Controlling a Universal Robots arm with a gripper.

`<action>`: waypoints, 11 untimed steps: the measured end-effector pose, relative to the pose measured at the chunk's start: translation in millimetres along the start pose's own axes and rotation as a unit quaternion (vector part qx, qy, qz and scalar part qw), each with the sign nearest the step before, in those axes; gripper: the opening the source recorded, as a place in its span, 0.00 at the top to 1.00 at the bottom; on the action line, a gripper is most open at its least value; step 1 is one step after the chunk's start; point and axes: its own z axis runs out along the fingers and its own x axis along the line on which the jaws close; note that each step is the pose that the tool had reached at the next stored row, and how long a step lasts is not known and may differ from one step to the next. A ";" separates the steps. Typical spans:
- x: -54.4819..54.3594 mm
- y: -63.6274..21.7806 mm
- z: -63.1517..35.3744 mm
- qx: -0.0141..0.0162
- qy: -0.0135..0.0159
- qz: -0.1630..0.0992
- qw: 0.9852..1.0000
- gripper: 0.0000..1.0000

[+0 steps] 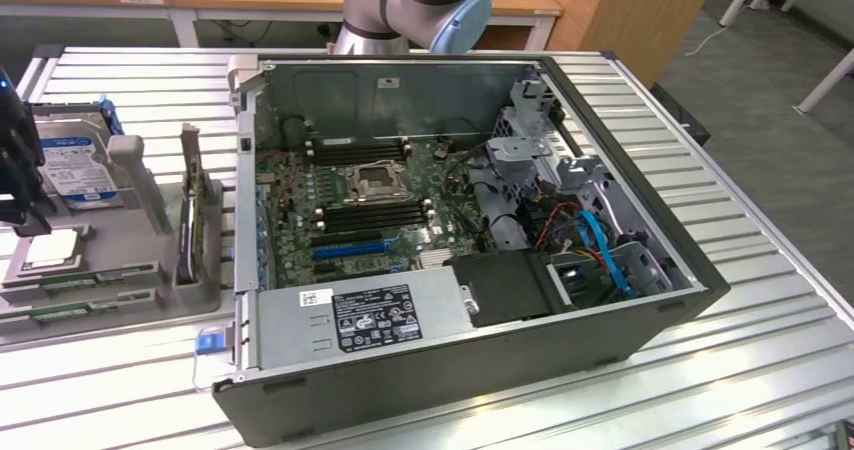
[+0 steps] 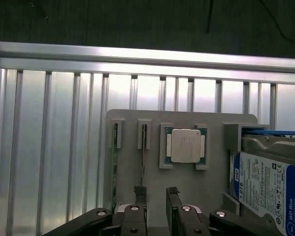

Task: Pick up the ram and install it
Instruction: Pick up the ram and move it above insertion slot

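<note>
Two ram sticks stand on edge in slots of the grey tray [image 2: 214, 120]: one thin stick [image 2: 144, 147] and a greener one [image 2: 114, 167] beside it. In the exterior view they lie at the tray's front [image 1: 83, 282]. My gripper [image 2: 156, 196] hangs open above the tray, and one finger [image 2: 139, 192] sits just over the end of the thin stick. Nothing is between the fingers. From the exterior view my gripper [image 1: 19, 205] is a dark shape at the left edge, over the tray. The open computer case [image 1: 641, 350] shows black memory slots [image 1: 376, 213] beside the processor socket [image 1: 374, 180].
The tray also holds a square silver processor chip [image 2: 186, 146] and a hard drive [image 2: 268, 191] with a blue-white label. A dark board [image 1: 194, 220] stands upright in a grey stand between tray and case. The ribbed metal table [image 1: 747, 300] carries everything. The arm's base [image 1: 407, 0] is behind the case.
</note>
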 end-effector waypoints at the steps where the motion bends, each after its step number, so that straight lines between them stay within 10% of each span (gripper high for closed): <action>1: 0.0 0.0 0.6 0.000 0.000 0.000 1.000 0.70; 11: 2.4 0.0 0.9 0.000 0.001 -0.001 1.000 0.70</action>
